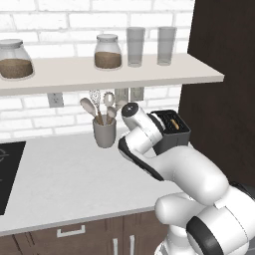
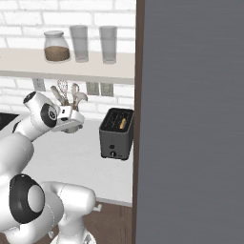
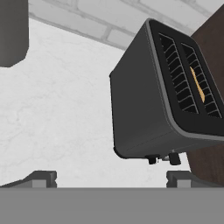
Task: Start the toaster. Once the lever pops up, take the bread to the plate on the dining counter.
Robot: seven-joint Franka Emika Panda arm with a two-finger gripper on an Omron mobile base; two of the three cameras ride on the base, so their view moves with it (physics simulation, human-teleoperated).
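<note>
The dark grey toaster (image 3: 144, 100) stands on the white worktop against the brick wall, close to a dark cabinet side; it also shows in the right base view (image 2: 116, 133) and, partly behind my arm, in the left base view (image 1: 174, 130). A tan slice of bread (image 3: 197, 85) sits down in one of its top slots (image 2: 123, 124). Two small controls (image 3: 174, 158) stick out low on its narrow face. My gripper (image 3: 111, 179) is open with nothing between its fingertips (image 3: 43, 178), and it hovers a short way in front of the toaster. The plate and the dining counter are out of view.
A grey utensil holder (image 1: 104, 132) with spoons and a whisk stands left of the toaster. Above runs a shelf (image 1: 149, 74) with jars and glasses. A black cooktop (image 1: 7, 169) lies at the far left. A tall dark cabinet (image 1: 219, 99) closes off the right side.
</note>
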